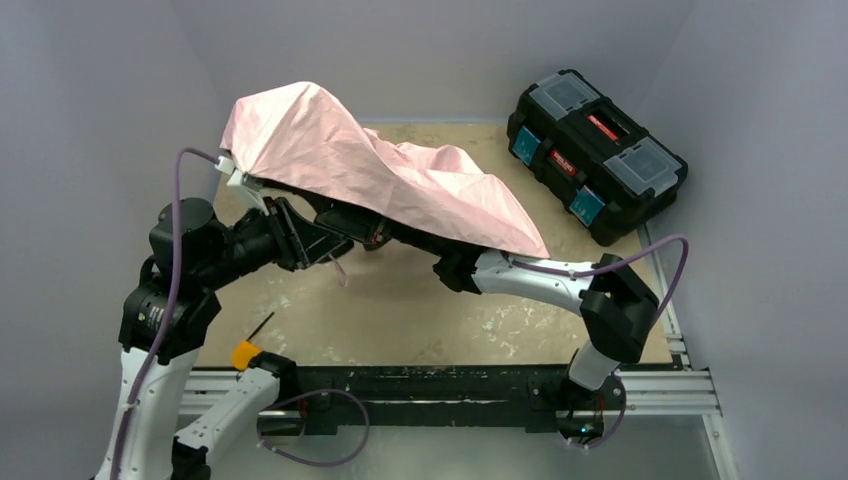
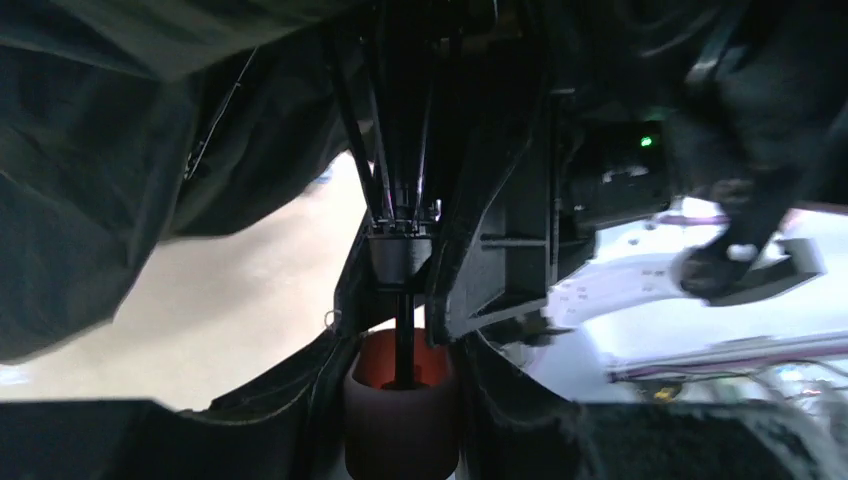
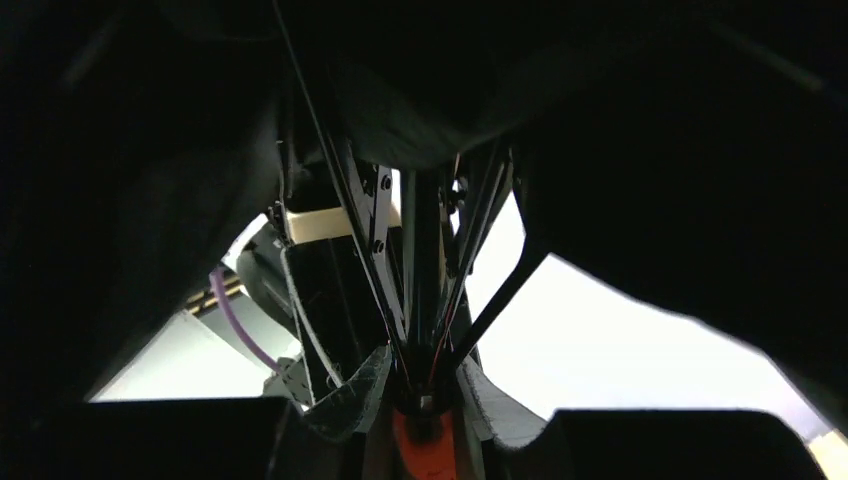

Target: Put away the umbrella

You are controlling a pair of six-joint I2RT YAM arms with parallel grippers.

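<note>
The umbrella (image 1: 380, 170) hangs half open above the table, its pale pink canopy draped over both grippers. The top view shows both sets of fingertips just below the fabric's edge. In the left wrist view my left gripper (image 2: 400, 395) is shut on the small orange-red handle (image 2: 400, 425). The thin black shaft (image 2: 403, 335) runs up from it to the runner and ribs (image 2: 400, 250). In the right wrist view my right gripper (image 3: 425, 420) is shut on the umbrella's runner, where the ribs (image 3: 420, 300) meet just above the orange-red handle (image 3: 428, 450). Black lining fills both wrist views.
A black toolbox (image 1: 595, 150) with clear lid compartments sits at the back right. A yellow-handled tool (image 1: 247, 352) lies near the left arm's base. The metal rail (image 1: 450, 385) runs along the near edge. Grey walls close in on three sides.
</note>
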